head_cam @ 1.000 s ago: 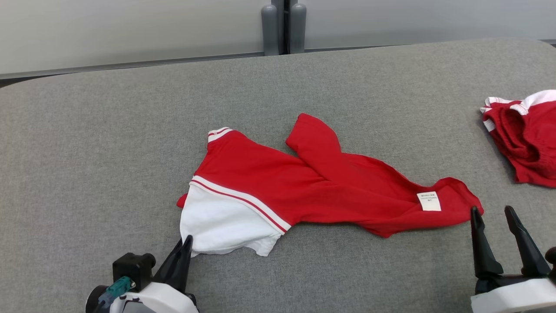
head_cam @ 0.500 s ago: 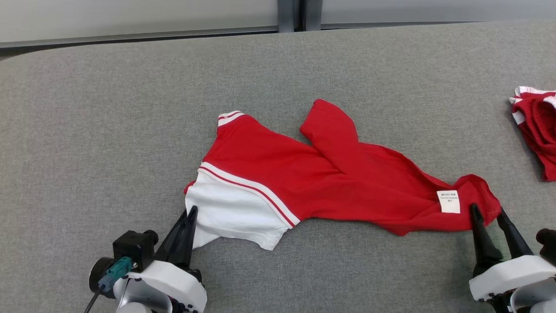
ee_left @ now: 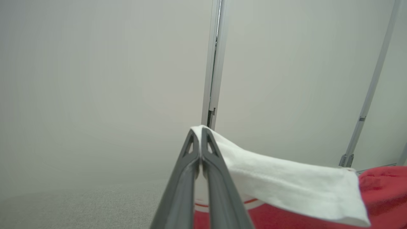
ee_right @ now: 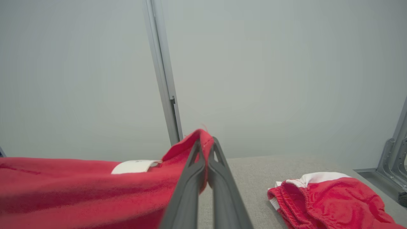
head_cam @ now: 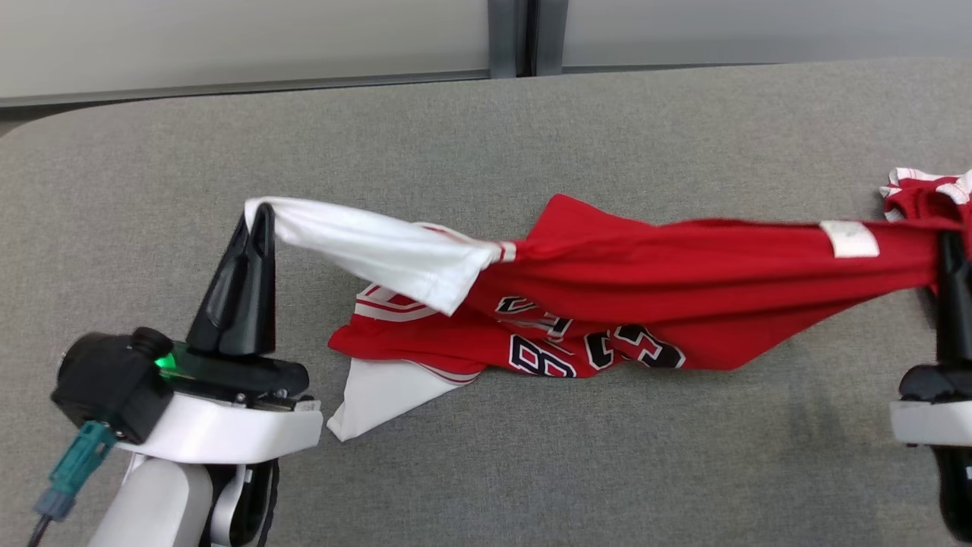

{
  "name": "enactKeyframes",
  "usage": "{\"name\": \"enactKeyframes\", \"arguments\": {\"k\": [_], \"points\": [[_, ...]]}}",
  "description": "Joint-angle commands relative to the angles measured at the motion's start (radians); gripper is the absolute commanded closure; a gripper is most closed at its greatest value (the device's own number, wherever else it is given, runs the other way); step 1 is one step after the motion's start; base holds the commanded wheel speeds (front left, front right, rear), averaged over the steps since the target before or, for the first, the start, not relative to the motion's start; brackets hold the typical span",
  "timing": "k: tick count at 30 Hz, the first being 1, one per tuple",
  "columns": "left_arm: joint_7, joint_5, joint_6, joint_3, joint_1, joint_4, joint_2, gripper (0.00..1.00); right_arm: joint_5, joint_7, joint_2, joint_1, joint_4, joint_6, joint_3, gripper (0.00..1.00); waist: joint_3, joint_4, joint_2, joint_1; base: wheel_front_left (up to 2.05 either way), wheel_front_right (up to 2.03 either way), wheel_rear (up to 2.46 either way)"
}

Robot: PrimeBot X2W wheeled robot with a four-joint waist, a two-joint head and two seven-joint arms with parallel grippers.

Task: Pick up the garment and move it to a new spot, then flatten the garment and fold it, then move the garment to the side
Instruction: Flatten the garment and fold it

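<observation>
Red garment [head_cam: 668,266] hangs stretched just above the counter [head_cam: 531,471], its lower folds touching it. Your left end effector [head_cam: 260,215] is clamped on the white corner, your right end effector [head_cam: 949,247] on the red end. Pickup looks done; relocating, flattening, folding and setting aside remain.

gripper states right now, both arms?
Left gripper: closed on the garment, at its white corner.
Right gripper: closed on the garment, at its red end.

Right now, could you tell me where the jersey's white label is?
The label sits far right in the head view, on the raised jersey, left of the right gripper pinching that end.
</observation>
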State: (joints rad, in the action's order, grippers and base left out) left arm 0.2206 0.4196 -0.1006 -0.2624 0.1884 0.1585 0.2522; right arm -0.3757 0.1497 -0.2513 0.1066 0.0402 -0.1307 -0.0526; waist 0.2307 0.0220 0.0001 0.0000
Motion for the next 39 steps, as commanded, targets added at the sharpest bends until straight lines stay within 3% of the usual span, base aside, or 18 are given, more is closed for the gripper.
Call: {"name": "enactKeyframes", "arguments": {"k": [1, 10, 17, 23, 27, 33, 39], "points": [[0.004, -0.005, -0.009, 0.01, 0.022, 0.022, 0.009, 1.0, 0.005, -0.004, -0.009, 0.018, 0.024, 0.0, -0.008, 1.0, -0.016, 0.003, -0.0001, 0.0, 0.0, 0.0, 0.0], [-0.047, -0.024, -0.029, 0.043, 0.22, 0.248, 0.013, 1.0, 0.037, -0.093, -0.014, 0.115, 0.267, 0.0, -0.118, 1.0, -0.075, 0.007, -0.0001, 0.0, 0.0, 0.0, 0.0], [-0.104, 0.018, 0.007, 0.04, 0.359, 0.186, 0.018, 1.0, 0.012, -0.166, -0.002, 0.175, 0.289, 0.0, -0.118, 1.0, -0.077, -0.002, -0.0001, 0.0, 0.0, 0.0, 0.0], [-0.094, 0.072, 0.07, 0.032, 0.561, -0.024, -0.013, 1.0, -0.03, -0.196, -0.038, 0.325, 0.18, 0.0, -0.067, 1.0, -0.014, 0.004, -0.0001, 0.0, 0.0, 0.0, 0.0], [-0.054, 0.079, 0.113, 0.033, 0.761, -0.229, -0.04, 1.0, -0.057, -0.189, -0.059, 0.527, 0.076, 0.0, 0.004, 1.0, 0.048, 0.006, -0.0001, 0.0, 0.0, 0.0, 0.0], [0.026, 0.08, 0.155, 0.072, 1.057, -0.55, -0.082, 1.0, -0.069, -0.119, -0.043, 0.861, -0.188, 0.0, 0.139, 1.0, 0.104, -0.009, -0.0001, 0.0, 0.0, 0.0, 0.0], [0.043, 0.063, 0.18, 0.117, 1.193, -0.742, -0.099, 1.0, -0.076, -0.015, -0.003, 1.055, -0.438, 0.0, 0.234, 1.0, 0.127, -0.028, -0.0001, 0.0, 0.0, 0.0, 0.0]]}}
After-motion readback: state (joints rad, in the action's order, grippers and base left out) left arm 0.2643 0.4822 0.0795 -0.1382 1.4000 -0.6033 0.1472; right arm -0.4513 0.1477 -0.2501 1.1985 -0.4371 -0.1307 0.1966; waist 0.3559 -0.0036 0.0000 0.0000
